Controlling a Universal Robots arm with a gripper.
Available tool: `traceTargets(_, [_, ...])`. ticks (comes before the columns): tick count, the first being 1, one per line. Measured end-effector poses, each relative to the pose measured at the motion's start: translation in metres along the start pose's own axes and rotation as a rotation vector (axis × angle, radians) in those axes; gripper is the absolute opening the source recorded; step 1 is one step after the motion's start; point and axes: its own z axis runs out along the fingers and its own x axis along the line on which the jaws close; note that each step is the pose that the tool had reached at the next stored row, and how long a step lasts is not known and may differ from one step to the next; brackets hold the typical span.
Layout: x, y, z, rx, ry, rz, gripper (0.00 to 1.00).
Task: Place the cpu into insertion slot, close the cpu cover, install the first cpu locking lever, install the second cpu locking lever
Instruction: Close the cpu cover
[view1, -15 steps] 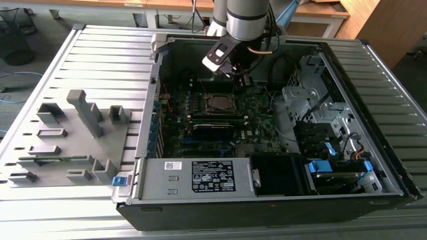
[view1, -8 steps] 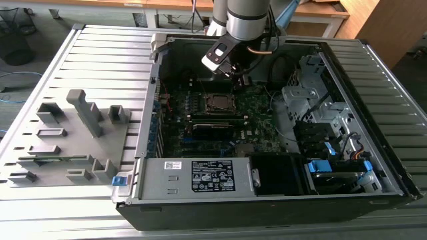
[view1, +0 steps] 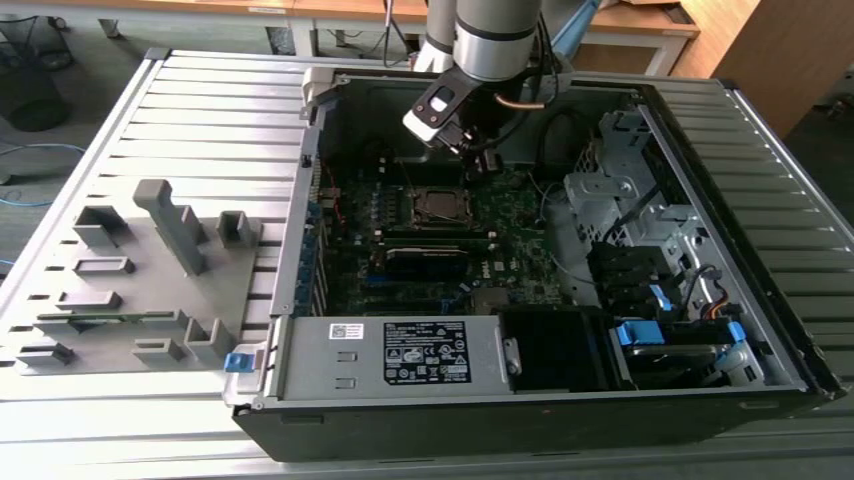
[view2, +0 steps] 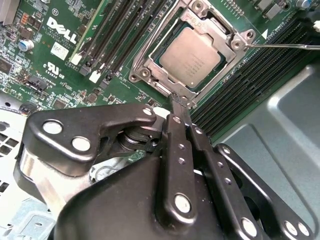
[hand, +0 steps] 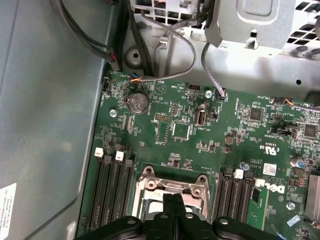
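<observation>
Your pincer (view2: 175, 101) is closed, its two fingers pressed together with nothing between them. In the second wrist view its tips sit just at the edge of the socket (view2: 145, 75). The chip (view2: 192, 55) lies flat in that socket with the cover (view2: 220, 30) down around it (the dull metal top shows through the opening). A thin lever (view2: 285, 46) sticks out sideways from one corner. In the exterior view the arm (view1: 494, 40) reaches down into the open computer case (view1: 534, 420), above the green board (view1: 507, 220).

Silver-grey cpu (view2: 192, 55), green mobo (hand: 150, 120)
</observation>
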Motion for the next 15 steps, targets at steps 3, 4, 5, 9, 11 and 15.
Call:
traceTargets(3, [0.0000, 0.0000, 0.0002, 0.0002, 0.0005, -0.014, 0.11])
traceTargets(4, [0.0000, 0.0000, 0.0003, 0.0003, 0.0007, -0.023, 0.11])
traceTargets(5, [0.0000, 0.0000, 0.0003, 0.0004, 0.0011, -0.036, 0.11])
traceTargets(9, [0.0000, 0.0000, 0.0007, 0.0010, 0.0038, -0.100, 0.11])
traceTargets(11, [0.0000, 0.0000, 0.0010, 0.0013, 0.0053, -0.134, 0.11])
traceTargets(15, [0.0000, -0.0001, 0.0014, 0.0020, 0.0084, -0.206, 0.11])
